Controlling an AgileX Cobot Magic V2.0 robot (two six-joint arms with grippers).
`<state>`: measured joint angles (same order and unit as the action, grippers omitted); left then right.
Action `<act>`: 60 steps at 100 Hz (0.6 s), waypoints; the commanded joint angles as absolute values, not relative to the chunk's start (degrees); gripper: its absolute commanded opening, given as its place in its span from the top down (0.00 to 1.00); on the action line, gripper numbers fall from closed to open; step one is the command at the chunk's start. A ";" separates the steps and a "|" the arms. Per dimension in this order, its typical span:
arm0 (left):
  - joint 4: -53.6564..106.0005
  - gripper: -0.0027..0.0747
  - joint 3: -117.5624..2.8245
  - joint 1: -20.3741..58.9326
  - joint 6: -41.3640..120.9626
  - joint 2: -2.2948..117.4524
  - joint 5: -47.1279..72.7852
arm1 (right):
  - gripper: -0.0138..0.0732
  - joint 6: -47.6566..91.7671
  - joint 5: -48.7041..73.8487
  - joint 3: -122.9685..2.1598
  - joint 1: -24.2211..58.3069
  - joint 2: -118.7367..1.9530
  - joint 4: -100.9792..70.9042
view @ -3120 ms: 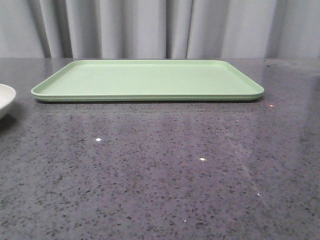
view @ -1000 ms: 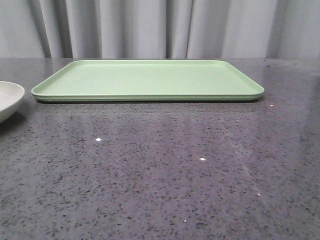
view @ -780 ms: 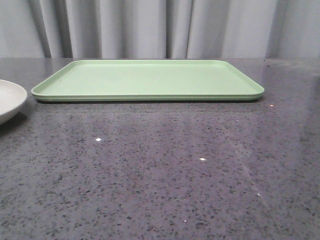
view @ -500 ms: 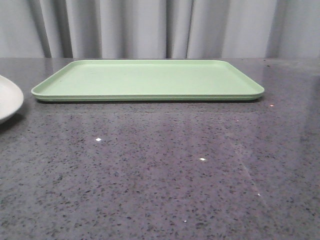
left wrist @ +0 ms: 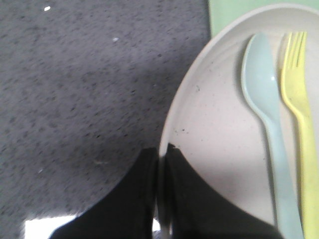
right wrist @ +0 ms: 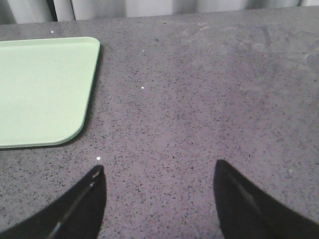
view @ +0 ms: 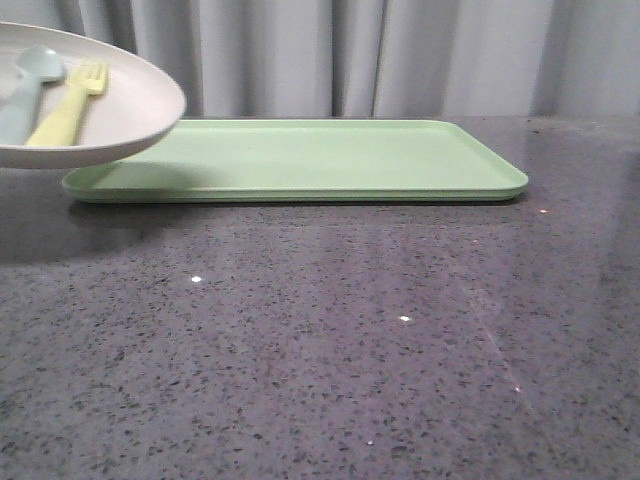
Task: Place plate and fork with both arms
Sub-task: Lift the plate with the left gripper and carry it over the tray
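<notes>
The off-white plate (view: 120,105) hangs in the air at the upper left of the front view, above the left end of the green tray (view: 300,160). A yellow fork (view: 66,105) lies in the plate beside a pale blue-grey spoon (view: 28,85). In the left wrist view my left gripper (left wrist: 160,152) is shut on the rim of the plate (left wrist: 214,124), one finger outside and one inside, with the fork (left wrist: 301,114) and spoon (left wrist: 266,109) lying side by side. My right gripper (right wrist: 158,172) stands open over bare table, right of the tray corner (right wrist: 45,89).
The dark speckled table (view: 320,340) stretches in front of the tray. Grey curtains (view: 400,55) close off the back. The tray holds nothing.
The plate has risen from table height at the far left edge and moved right, now raised over the tray's left end. The fork and spoon in it have come into view.
</notes>
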<state>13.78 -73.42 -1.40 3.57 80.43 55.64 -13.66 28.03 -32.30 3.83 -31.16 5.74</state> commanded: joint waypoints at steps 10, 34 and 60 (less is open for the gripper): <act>15.84 0.99 -82.97 5.90 -0.94 86.19 49.02 | 0.29 -13.14 23.54 -34.30 3.88 -31.72 6.08; 15.84 0.99 -95.23 13.39 -6.09 96.77 49.14 | 0.29 -13.14 23.54 -34.30 3.88 -31.72 6.08; 16.51 0.99 -104.49 17.60 -8.86 105.73 50.77 | 0.29 -13.14 23.54 -34.30 3.88 -31.72 6.08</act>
<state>14.24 -100.39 16.29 -7.42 106.90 52.63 -13.66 28.03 -32.30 3.83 -31.16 5.74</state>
